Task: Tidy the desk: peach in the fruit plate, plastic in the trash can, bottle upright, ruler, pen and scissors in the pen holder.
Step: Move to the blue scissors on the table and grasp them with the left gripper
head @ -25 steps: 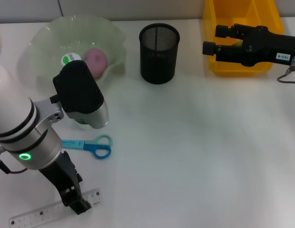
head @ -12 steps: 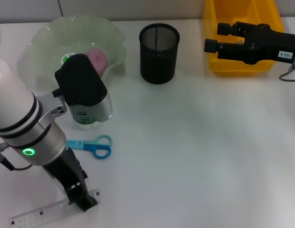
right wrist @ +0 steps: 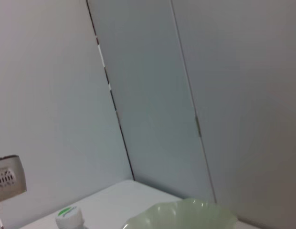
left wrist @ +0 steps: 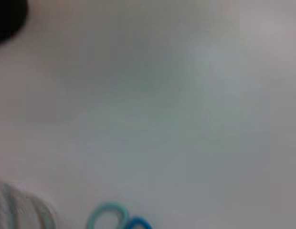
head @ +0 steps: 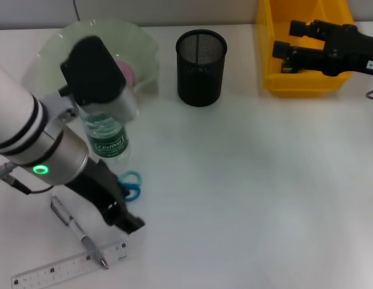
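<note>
The bottle [head: 106,137] stands upright in front of the pale green fruit plate [head: 51,51]. The pink peach [head: 130,71] lies in the plate, half hidden by my left arm. The left gripper [head: 126,220] hangs low over the table just in front of the blue scissors [head: 132,184]. The pen [head: 78,230] and the clear ruler [head: 60,269] lie near the front left edge. My right gripper [head: 287,39] is open over the yellow trash can [head: 307,84]. The plastic is in the can, partly hidden by the gripper. The black mesh pen holder [head: 201,67] stands at the back centre.
The left wrist view shows bare table with the scissors' handle rings [left wrist: 110,217] at its edge. The bottle cap [right wrist: 68,215] and the plate's rim [right wrist: 186,210] show in the right wrist view before a grey wall. Open table lies between the pen holder and the front edge.
My left arm swung up and right; its gripper moved off the ruler's end to beside the scissors, uncovering the pen and the bottle. The right gripper drifted right over the bin.
</note>
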### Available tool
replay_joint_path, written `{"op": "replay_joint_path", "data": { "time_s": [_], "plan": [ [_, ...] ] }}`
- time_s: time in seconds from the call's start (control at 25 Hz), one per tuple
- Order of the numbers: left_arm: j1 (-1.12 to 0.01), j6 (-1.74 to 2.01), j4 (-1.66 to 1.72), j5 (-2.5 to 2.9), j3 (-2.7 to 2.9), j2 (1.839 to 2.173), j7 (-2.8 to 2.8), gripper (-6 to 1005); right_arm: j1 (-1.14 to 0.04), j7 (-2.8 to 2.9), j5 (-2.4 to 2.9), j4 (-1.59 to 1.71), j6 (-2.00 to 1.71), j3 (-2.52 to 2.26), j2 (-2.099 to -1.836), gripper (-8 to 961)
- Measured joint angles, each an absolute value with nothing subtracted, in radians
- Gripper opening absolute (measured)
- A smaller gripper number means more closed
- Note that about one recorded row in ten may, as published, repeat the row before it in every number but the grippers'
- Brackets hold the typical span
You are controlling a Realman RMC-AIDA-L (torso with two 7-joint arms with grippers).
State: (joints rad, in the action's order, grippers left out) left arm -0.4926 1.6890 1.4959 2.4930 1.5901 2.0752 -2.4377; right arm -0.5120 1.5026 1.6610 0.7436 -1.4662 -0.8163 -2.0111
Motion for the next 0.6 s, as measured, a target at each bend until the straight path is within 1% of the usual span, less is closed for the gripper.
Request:
{"op": "replay_joint_path", "data": {
  "time_s": [0.24,0.36,0.48,0.56,0.6],
  "plan": [
    [-0.451,1.608,1.501,2.410,1.496,2.074,-2.355,669,-0.496,1.473,1.660,0.747,-1.489,-0.802,-2.013,786],
    [-0.429,1.568,1.494,2.366,1.463,2.072,-2.314,669,-0.486,1.438,1.660,0.747,-1.489,-0.787,-2.024,786],
    [-0.362,1.448,1.442,2.189,1.371,2.072,-2.152,668,-0.478,1.410,1.660,0.748,-1.489,-0.759,-2.035,786],
    [-0.349,1.428,1.425,2.147,1.355,2.071,-2.113,668,-0.474,1.401,1.659,0.746,-1.490,-0.747,-2.040,786],
    [-0.319,1.384,1.349,2.004,1.316,2.071,-1.979,668,-0.473,1.401,1.659,0.744,-1.490,-0.745,-2.040,786]
  ]
}}
